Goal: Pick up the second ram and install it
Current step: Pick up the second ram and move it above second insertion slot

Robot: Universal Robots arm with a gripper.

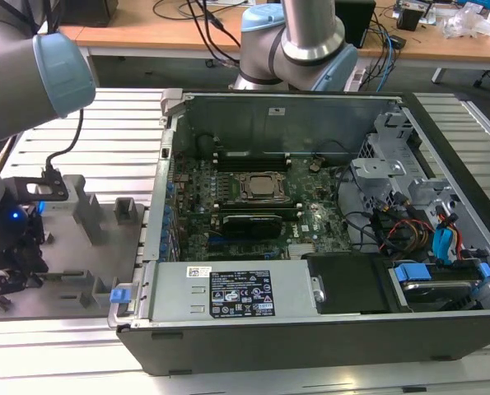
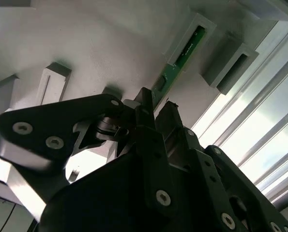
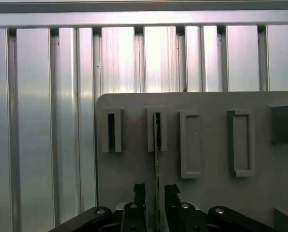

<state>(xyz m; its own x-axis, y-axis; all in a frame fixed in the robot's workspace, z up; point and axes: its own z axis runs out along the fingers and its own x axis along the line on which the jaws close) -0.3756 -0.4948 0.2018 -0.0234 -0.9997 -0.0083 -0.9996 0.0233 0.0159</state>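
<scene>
Jaws of the end effector [image 3: 155, 187] hang released astride the second ram [image 3: 156, 164], which stands on edge, long axis running on from them into a grey tray block [image 3: 163, 133].

Black label [image 1: 240, 294] on power supply [image 1: 172, 290]: white print, too small to read.
White sticker [image 1: 199, 271] beside it: unreadable.
</scene>
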